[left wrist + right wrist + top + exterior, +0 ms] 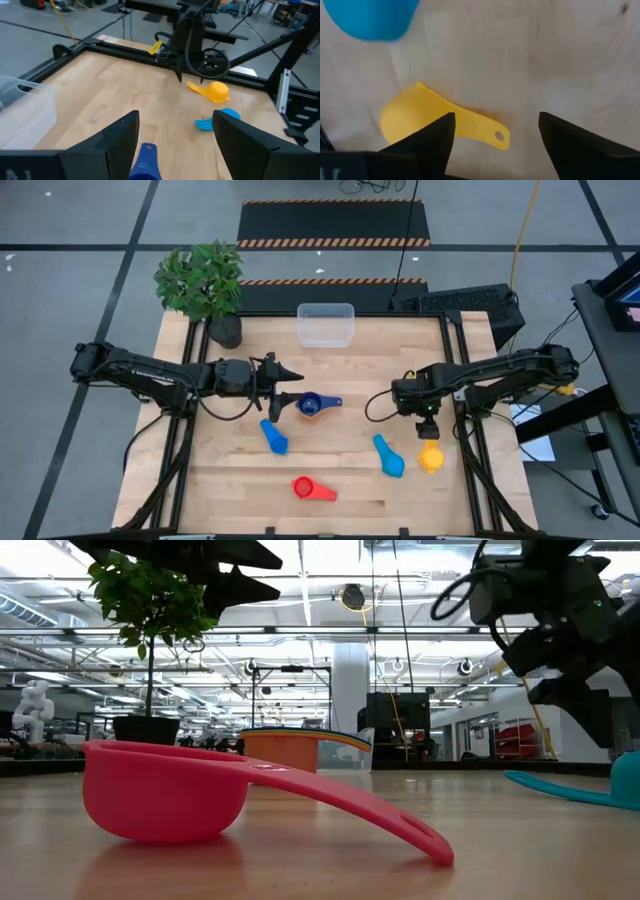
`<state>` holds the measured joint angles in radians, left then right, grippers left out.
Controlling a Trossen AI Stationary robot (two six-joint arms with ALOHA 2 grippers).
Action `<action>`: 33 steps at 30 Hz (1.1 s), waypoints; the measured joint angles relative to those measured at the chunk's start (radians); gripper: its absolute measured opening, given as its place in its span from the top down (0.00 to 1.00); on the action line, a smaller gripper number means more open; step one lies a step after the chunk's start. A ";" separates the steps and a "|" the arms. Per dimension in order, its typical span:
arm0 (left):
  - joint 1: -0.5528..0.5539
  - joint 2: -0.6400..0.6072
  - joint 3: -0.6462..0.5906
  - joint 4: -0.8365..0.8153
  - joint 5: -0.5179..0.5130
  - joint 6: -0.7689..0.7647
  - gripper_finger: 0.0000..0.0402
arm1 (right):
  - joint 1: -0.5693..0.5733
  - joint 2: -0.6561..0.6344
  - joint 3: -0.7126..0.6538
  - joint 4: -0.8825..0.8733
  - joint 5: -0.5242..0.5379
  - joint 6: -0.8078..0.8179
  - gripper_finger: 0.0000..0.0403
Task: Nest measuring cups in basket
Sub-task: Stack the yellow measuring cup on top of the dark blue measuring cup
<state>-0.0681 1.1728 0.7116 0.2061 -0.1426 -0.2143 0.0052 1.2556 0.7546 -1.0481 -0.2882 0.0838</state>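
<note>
1. The right claw (428,430) is hovering just above the yellow cup (430,458) near the right edge of the tabletop (350,490), fingers spread with nothing between them. In the right wrist view the yellow cup (400,120) lies below and apart from the fingertips, apparently mouth-down.
2. For a decent pick, the handle of the yellow cup should probably be lined up between the fingers first, since the bowl looks too round to be pinched cleanly (just a judgement, no way to test it from here).
3. The left claw (290,385) is parked mid-table, released, pointed at the dark blue cup (312,405); nothing is gripped. The blue handle (146,162) shows right between its fingers in the left wrist view.
4. The dark blue cup appears to be nested in an orange cup already, so that pair could probably be moved as one.
5. The basket (326,325) sits at the far edge of the tabletop, beside the potted plant (205,285), and nothing can be seen inside it.
6. Loose cups yet to be dealt with: a light blue cup (273,437) near the left claw, another light blue cup (389,457) just beside the yellow one, and the red cup (310,489) at the near edge, upright and empty.
</note>
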 joint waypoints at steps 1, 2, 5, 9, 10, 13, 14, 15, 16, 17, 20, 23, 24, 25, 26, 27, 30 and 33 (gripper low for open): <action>0.000 0.000 0.000 -0.002 0.008 -0.004 0.36 | -0.006 0.000 -0.009 0.000 -0.004 -0.017 0.30; 0.000 0.000 0.000 -0.002 0.013 -0.006 0.36 | -0.013 0.000 -0.021 0.000 -0.009 -0.028 0.30; -0.001 0.000 0.000 -0.002 0.015 -0.009 0.36 | -0.037 0.004 -0.059 -0.004 -0.053 -0.041 0.31; 0.000 0.000 0.000 -0.001 0.015 -0.003 0.36 | -0.050 0.009 -0.068 -0.012 -0.082 -0.044 0.36; 0.000 0.000 0.000 -0.001 0.015 -0.003 0.36 | -0.051 0.010 -0.067 -0.009 -0.082 -0.044 0.37; 0.000 0.000 0.000 -0.001 0.015 -0.004 0.36 | -0.051 0.030 -0.067 -0.008 -0.082 -0.046 0.39; -0.001 0.000 0.000 -0.001 0.015 -0.004 0.36 | -0.051 0.042 -0.067 -0.011 -0.082 -0.044 0.39; -0.001 0.000 0.000 -0.001 0.015 -0.004 0.36 | -0.051 0.057 -0.068 -0.010 -0.082 -0.036 0.40; -0.001 0.000 0.000 -0.001 0.015 -0.005 0.36 | -0.051 0.075 -0.074 -0.007 -0.082 -0.025 0.40; -0.001 0.000 0.000 -0.001 0.015 -0.007 0.36 | -0.051 0.099 -0.077 -0.007 -0.083 -0.016 0.40; -0.001 0.000 0.000 -0.002 0.015 -0.008 0.36 | -0.050 0.168 -0.077 -0.007 -0.083 -0.017 0.40; -0.001 0.000 0.000 -0.005 0.015 -0.008 0.36 | -0.050 0.231 -0.077 -0.008 -0.083 -0.028 0.40; -0.002 0.000 0.000 -0.005 0.015 -0.008 0.36 | -0.050 0.249 -0.075 -0.008 -0.086 -0.035 0.40; -0.002 0.000 0.000 -0.007 0.016 -0.008 0.36 | -0.050 0.265 -0.072 -0.009 -0.100 -0.044 0.40; -0.002 0.000 0.000 -0.010 0.019 -0.008 0.36 | -0.050 0.278 -0.072 -0.010 -0.112 -0.054 0.40; -0.002 0.000 0.000 -0.011 0.020 -0.006 0.36 | -0.050 0.289 -0.071 -0.011 -0.125 -0.059 0.40; -0.006 0.000 0.000 -0.016 0.020 -0.002 0.36 | -0.050 0.310 -0.072 -0.012 -0.135 -0.066 0.43; -0.008 0.000 0.000 -0.018 0.020 -0.001 0.36 | -0.050 0.312 -0.073 -0.012 -0.134 -0.066 0.50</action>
<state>-0.0765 1.1728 0.7116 0.1879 -0.1226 -0.2151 -0.0448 1.5673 0.6815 -1.0603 -0.4221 0.0177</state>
